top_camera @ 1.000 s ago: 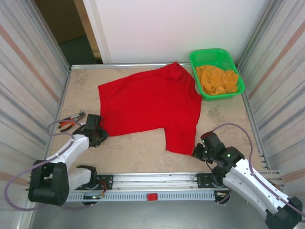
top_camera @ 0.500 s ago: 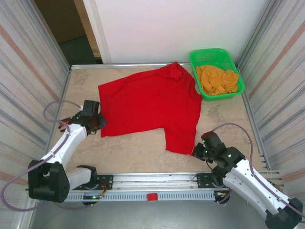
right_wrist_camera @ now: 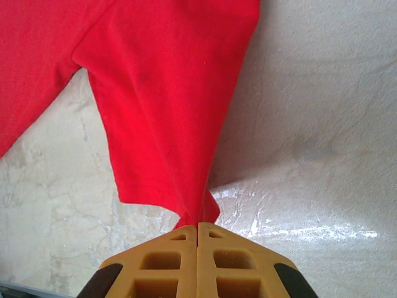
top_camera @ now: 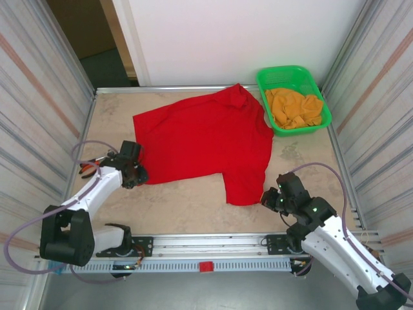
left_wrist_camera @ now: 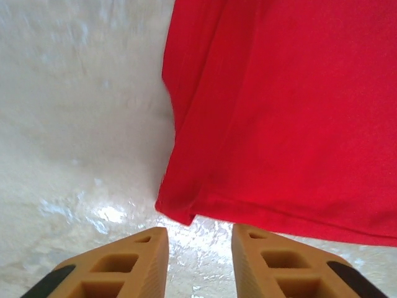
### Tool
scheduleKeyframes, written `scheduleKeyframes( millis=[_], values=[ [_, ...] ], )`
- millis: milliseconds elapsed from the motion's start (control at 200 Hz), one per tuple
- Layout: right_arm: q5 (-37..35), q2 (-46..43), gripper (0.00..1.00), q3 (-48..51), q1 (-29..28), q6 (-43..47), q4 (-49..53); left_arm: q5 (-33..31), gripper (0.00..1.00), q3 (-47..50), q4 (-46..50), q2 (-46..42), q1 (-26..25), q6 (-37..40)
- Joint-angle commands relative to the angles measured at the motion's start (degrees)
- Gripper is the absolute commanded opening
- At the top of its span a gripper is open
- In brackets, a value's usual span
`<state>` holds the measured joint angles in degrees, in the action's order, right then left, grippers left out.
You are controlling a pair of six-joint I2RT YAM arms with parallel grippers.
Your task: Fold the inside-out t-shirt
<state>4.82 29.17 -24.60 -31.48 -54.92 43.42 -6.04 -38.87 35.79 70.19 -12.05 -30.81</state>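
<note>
1. The t-shirt (top_camera: 206,145) lay spread over the middle and far part of the table (top_camera: 187,206). One end reached toward the green basket (top_camera: 322,97) at the far right, and a flap hung down toward the near right.
2. My right gripper (right_wrist_camera: 197,233) was pinched closed on the tip of that flap. The cloth rose into my fingers in a small peak, with the rest flat on the table.
3. My left gripper (left_wrist_camera: 198,239) was parted a little with nothing between its fingers. It sat just short of the shirt's near left corner, close to the table.
4. I judged the shirt light, limp and a little clingy, so it would sag, drag and wrinkle rather than hold any shape.
5. I thought the best holds were corners and hemmed edges, where the doubled cloth gives a firmer bite.
6. A shallow pinch risked slipping off, or catching only one of the two layers.
</note>
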Motion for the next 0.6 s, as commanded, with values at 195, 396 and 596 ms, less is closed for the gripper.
scheduleKeyframes(
  millis=[195,396,596],
  values=[
    [1.25,-0.51,0.0,0.28,1.0,1.09,0.03,-6.88,0.29,2.84,-3.79,1.24,-1.48,-8.69],
    [1.49,-0.48,0.0,0.39,1.09,1.13,-0.09,-7.58,0.31,2.34,-5.45,4.45,-0.76,-8.85],
    [1.62,-0.98,0.0,0.47,1.16,0.97,0.09,-7.78,0.04,1.67,-6.19,6.7,0.25,-7.49]
  ],
)
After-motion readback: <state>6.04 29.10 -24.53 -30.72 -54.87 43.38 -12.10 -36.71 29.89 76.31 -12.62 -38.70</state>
